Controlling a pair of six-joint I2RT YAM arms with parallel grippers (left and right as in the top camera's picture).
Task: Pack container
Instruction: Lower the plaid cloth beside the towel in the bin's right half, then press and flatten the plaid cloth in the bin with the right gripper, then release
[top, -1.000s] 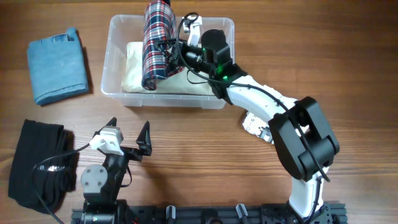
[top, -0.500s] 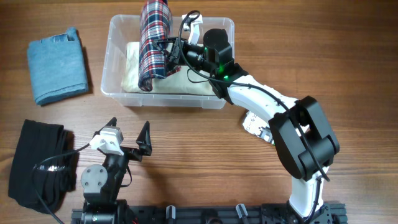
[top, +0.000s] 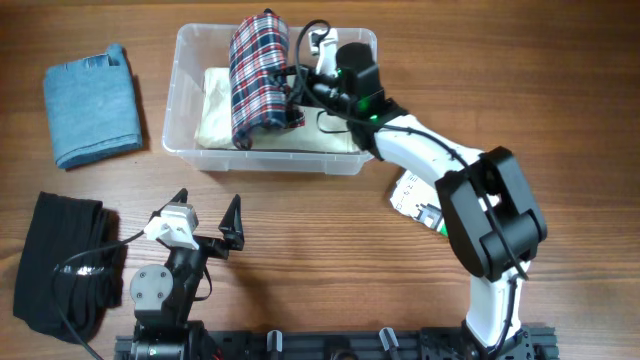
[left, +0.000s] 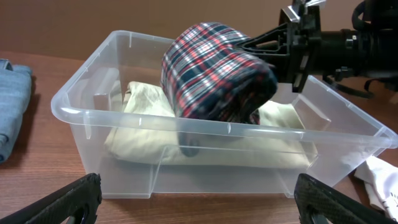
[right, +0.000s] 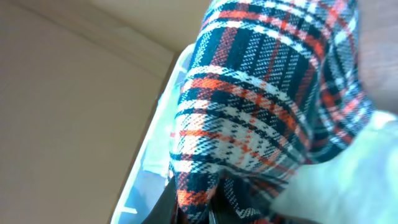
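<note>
The clear plastic container (top: 190, 150) stands at the far middle of the table; it also shows in the left wrist view (left: 81, 99). A cream folded cloth (top: 215, 115) lies on its floor. My right gripper (top: 293, 85) is above the container, shut on a rolled plaid cloth (top: 258, 75), which hangs over the cream cloth; the plaid fills the right wrist view (right: 261, 106). My left gripper (top: 205, 222) is open and empty near the front edge, facing the container.
A folded blue denim cloth (top: 92, 105) lies at the far left. A black garment (top: 60, 265) lies at the front left. A white crumpled item (top: 412, 195) lies right of the container under my right arm.
My right gripper has shifted the plaid roll slightly right and lower over the container, and the roll has turned a little. The left arm has not moved.
</note>
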